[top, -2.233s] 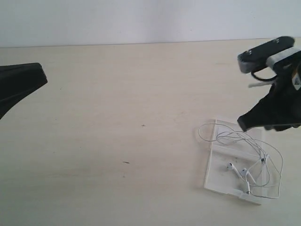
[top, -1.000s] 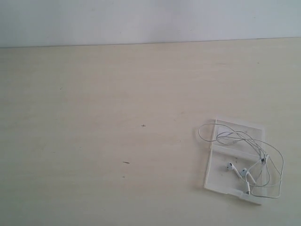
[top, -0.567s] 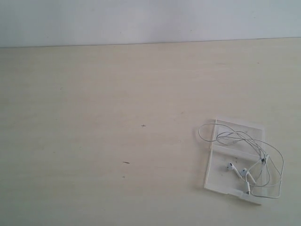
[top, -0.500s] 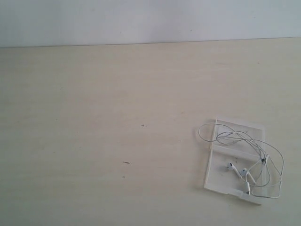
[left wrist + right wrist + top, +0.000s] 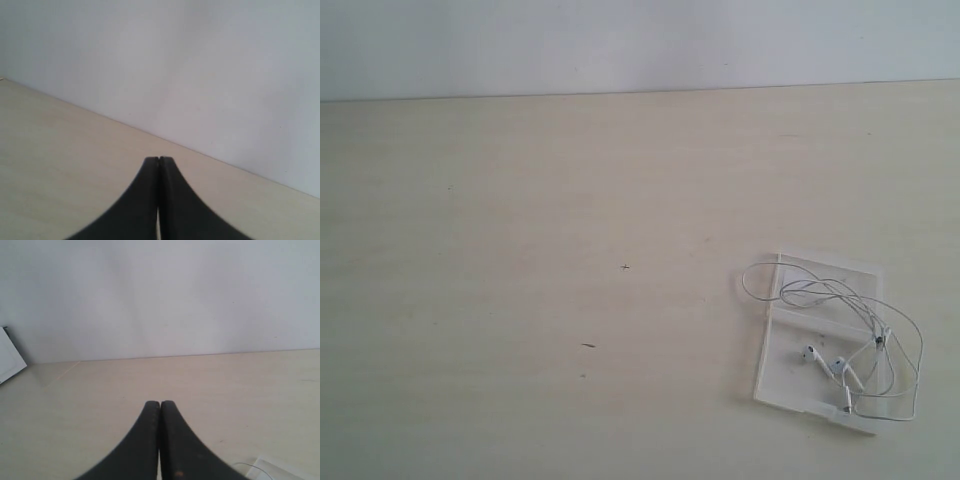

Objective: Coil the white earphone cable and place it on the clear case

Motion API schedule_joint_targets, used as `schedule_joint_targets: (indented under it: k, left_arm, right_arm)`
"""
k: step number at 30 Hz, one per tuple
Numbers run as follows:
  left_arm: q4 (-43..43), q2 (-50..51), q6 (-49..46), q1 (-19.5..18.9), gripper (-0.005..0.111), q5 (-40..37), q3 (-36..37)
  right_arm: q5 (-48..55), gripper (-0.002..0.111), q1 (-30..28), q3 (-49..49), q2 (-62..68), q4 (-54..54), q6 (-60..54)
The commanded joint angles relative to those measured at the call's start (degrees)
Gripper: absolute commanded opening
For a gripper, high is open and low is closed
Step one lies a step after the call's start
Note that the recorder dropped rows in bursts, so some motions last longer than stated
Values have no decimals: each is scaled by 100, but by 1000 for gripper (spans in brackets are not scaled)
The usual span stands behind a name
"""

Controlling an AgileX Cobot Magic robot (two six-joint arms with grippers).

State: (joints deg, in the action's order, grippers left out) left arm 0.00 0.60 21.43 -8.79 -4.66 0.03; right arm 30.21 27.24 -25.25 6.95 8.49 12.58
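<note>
The clear case (image 5: 825, 275) lies open and flat at the table's front right. The white earphone cable (image 5: 905, 335) rests on it in loose loops, both earbuds (image 5: 810, 352) on the nearer half, and one loop hangs past the case's left edge. Neither arm shows in the exterior view. In the left wrist view my left gripper (image 5: 158, 160) is shut with nothing between its black fingers, above bare table. My right gripper (image 5: 160, 403) is likewise shut and empty; a corner of the clear case (image 5: 280, 471) and a bit of the white earphone cable (image 5: 250, 466) show beside it.
The pale wooden table (image 5: 570, 250) meets a white wall at the back. A white flat object (image 5: 9, 360) shows at the edge of the right wrist view. Small dark marks (image 5: 588, 346) dot the tabletop.
Both arms, visible at the left and right edges 2.2 s ago, have withdrawn out of the exterior view. The cable and case lie where they were.
</note>
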Motion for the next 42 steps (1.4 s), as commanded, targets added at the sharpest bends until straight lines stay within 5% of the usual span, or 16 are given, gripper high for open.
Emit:
schedule_joint_targets:
  k: [1, 12, 20, 26, 42]
  left_arm:
    - [-51, -29, -23, -6, 0, -40, -3]
    - [-51, -29, -23, -6, 0, -40, -3]
    - [-51, -29, -23, -6, 0, -40, -3]
    - [-51, -29, -23, -6, 0, -40, -3]
    - [-51, -29, -23, -6, 0, -40, -3]
  right_arm:
    - [-12, 0, 9, 24, -19, 20, -51]
    - [-59, 0, -10, 119, -151, -649, -405]
    - [-1941, 0, -1484, 1499, -695, -1339, -540]
    - [-2454, 0, -2074, 2494, -695, -1326, -494]
    - [-2435, 0, -2260, 2525, -695, -1297, -645]
